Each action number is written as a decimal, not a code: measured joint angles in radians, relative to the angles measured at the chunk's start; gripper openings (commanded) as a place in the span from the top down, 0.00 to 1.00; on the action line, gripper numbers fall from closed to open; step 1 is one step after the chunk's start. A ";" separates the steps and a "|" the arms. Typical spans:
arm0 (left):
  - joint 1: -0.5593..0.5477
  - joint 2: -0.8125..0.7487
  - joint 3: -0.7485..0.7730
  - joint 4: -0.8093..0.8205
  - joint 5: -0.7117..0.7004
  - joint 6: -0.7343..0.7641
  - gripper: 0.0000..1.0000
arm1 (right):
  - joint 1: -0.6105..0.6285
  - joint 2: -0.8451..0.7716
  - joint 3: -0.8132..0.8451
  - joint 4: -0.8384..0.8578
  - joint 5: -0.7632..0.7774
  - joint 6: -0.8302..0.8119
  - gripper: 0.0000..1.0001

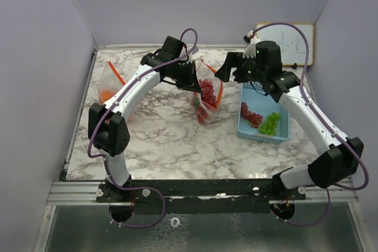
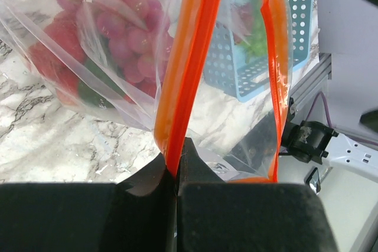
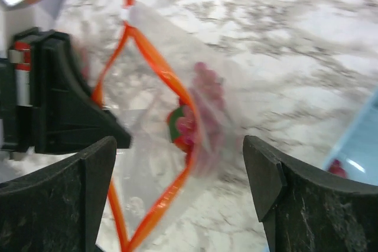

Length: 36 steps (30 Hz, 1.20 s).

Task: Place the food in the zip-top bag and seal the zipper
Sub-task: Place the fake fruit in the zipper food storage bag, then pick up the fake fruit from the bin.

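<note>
While the left gripper (image 2: 177, 166) pinches the bag's (image 1: 205, 95) orange zipper lip (image 2: 184, 75), the right gripper (image 3: 180, 169) hangs spread and empty over its mouth; remaining grapes (image 1: 251, 114) lie in the basket (image 1: 283, 128) on that arm's side

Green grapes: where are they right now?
In the top view, the green grapes lie in the light-blue basket on the right side of the table, beside some red fruits and right of the zip-top bag.
</note>
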 measured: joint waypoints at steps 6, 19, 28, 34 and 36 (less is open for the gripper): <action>0.000 0.000 0.000 0.000 0.000 0.000 1.00 | -0.016 -0.081 -0.058 -0.213 0.306 -0.050 0.03; 0.000 0.000 -0.002 0.000 0.000 0.005 1.00 | -0.123 -0.079 -0.407 -0.285 0.485 -0.168 0.00; 0.000 0.000 -0.002 0.000 0.000 0.013 1.00 | -0.143 0.135 -0.399 -0.153 0.457 -0.233 0.00; 0.000 0.000 -0.002 -0.007 0.000 0.020 1.00 | -0.183 0.252 -0.359 -0.079 0.409 -0.253 0.50; 0.000 0.000 -0.002 -0.011 0.000 0.021 1.00 | -0.194 0.255 -0.354 -0.063 0.395 -0.250 0.74</action>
